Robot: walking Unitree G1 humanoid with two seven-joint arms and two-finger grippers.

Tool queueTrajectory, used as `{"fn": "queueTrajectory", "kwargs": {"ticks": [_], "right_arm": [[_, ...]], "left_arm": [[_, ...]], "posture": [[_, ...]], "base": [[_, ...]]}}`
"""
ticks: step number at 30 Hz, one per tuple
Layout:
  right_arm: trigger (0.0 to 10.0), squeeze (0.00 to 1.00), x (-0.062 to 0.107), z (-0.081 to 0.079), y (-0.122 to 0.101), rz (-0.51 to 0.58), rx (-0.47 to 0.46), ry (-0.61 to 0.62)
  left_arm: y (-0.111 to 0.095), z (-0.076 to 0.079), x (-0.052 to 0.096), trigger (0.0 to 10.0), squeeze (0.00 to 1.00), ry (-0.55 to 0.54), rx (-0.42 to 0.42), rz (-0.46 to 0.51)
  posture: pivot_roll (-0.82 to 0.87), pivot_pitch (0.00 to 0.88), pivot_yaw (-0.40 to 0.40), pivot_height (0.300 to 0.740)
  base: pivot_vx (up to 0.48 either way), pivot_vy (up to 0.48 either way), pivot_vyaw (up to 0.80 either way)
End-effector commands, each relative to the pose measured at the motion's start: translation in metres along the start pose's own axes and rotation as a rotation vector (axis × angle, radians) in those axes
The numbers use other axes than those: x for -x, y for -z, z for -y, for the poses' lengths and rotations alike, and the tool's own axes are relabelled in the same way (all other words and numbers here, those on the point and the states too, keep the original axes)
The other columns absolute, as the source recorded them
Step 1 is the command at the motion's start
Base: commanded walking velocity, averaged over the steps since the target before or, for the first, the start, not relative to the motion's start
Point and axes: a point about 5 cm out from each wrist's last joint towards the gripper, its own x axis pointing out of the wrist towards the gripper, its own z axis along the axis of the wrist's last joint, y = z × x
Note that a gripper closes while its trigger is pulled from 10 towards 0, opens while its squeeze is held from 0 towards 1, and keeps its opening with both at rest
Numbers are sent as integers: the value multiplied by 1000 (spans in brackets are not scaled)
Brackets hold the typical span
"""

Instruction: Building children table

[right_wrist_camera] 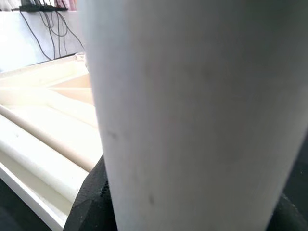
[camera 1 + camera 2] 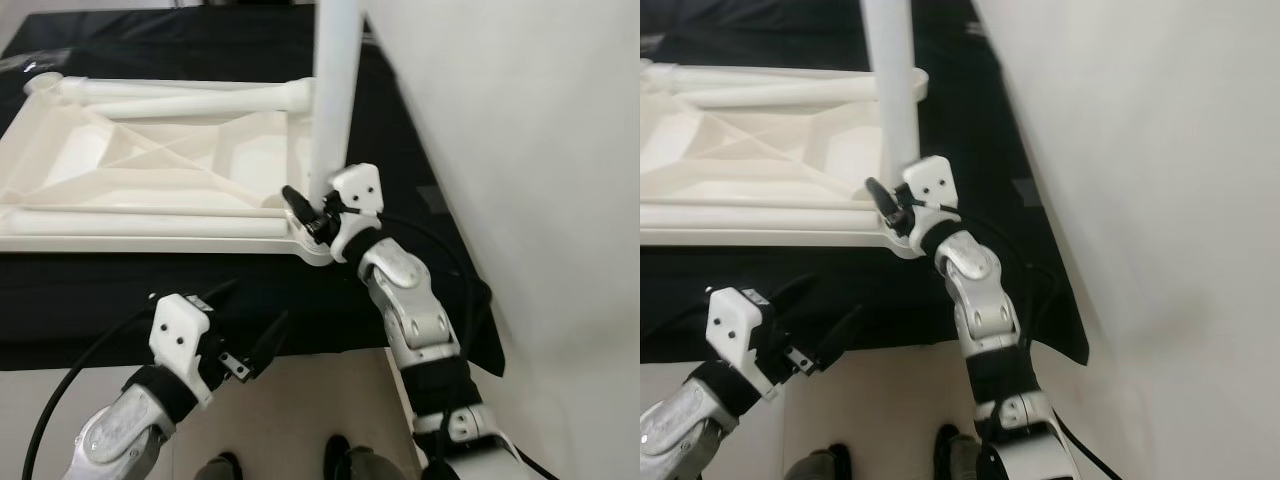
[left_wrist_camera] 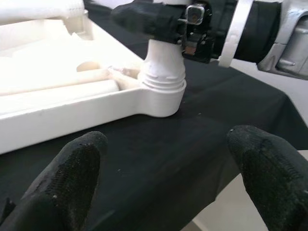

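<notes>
- Nearest the head camera, the left claw (image 2: 255, 355) hovers at the front edge of the surface (image 2: 200, 300), fingers (image 3: 72, 173) spread and holding nothing.
- Black cloth covers the surface, and the white tabletop (image 2: 150, 170) lies on it upside down, ribbed underside facing up.
- Two loose legs (image 2: 170, 95) lie along the far rim of the tabletop, and another (image 2: 130, 225) rests along the near rim.
- At the near right corner, an upright leg (image 2: 335, 90) stands in the corner socket (image 3: 161, 94); the left wrist view shows its ringed base sitting in the collar.
- Right claw (image 2: 312, 212) is pressed against this leg low down, just above the socket, black fingers pinching it from either side.
- To the right, a pale wall (image 2: 540, 150) runs close beside the surface.
- Step in hand, as I judge it: seating or twisting the leg home in its socket.
- To do it well, keep the leg plumb so it does not bind, and grip low, as now, so the push goes straight down.
- The free left claw could press on the tabletop rim beside the socket to stop the top sliding on the cloth.
- Risk: the socket sits near the surface's corner, so a sideways shove may push the top toward the edge.
- No brand, label or writing can be read.
</notes>
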Motion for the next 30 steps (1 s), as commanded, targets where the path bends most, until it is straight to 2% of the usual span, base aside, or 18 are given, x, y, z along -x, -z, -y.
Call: {"fn": "queueTrajectory", "kwargs": {"ticks": [1, 5, 6, 9, 13, 14, 15, 16, 17, 18, 19, 23, 27, 30], "right_arm": [[0, 0, 5, -10, 49, -246, -49, -59], [0, 0, -2, -15, 42, -233, -42, -89], [10000, 0, -5, -16, 38, -216, -34, -107], [10000, 0, -8, -20, 25, -169, -29, -130], [10000, 0, -7, -21, 22, -162, -31, -126], [10000, 1000, -13, -21, 0, -41, -48, -349], [10000, 1000, -13, -21, 0, -41, -48, -349], [10000, 1000, -14, -20, -8, 3, -44, -430], [10000, 1000, -14, -20, -8, 3, -44, -430], [10000, 412, -15, -18, -16, 41, -35, -513], [10000, 0, -15, -16, -21, 55, -20, -570], [10000, 0, -5, -13, -22, 20, 100, -871], [10000, 0, -5, -10, -21, -3, 104, -914], [10000, 0, -13, -4, -26, -3, 90, -909]], "left_arm": [[3, 4, -3, 10000, 0, 27, 7, -9], [3, 5, -4, 10000, 0, 31, 6, -8], [3, 4, -3, 10000, 0, 26, 4, -11], [3, 2, -1, 10000, 0, 18, 1, -12], [3, 2, -1, 10000, 0, 17, 0, -11], [2, 1, -2, 10000, 0, 15, -2, -7], [2, 1, -2, 10000, 0, 15, -2, -7], [2, 1, -3, 10000, 0, 14, -3, -5], [2, 1, -3, 10000, 0, 14, -3, -5], [2, 2, -3, 10000, 0, 14, -3, -5], [2, 2, -3, 10000, 0, 14, -2, -5], [1, 2, -3, 10000, 0, 10, -5, -4], [1, 1, -2, 10000, 0, 8, -7, -3], [0, 2, 0, 10000, 0, 5, -8, -6]], "posture": [[86, 318, -95, 740], [85, 315, -100, 740], [91, 315, -101, 740], [95, 314, -99, 740], [95, 314, -99, 740], [97, 310, -102, 740], [97, 310, -102, 740], [98, 310, -104, 740], [98, 310, -104, 740], [101, 308, -107, 740], [105, 309, -107, 740], [114, 309, -109, 740], [122, 311, -112, 740], [133, 317, -116, 740]], "base": [[0, 0, 0], [0, 0, 0], [0, 0, 0], [0, 0, 0], [0, 0, 0], [0, 0, 0], [0, 0, 0], [0, 0, 0], [0, 0, 0], [0, 0, 0], [0, 0, 0], [0, 0, 0], [0, 0, 0], [0, 0, 0]]}}
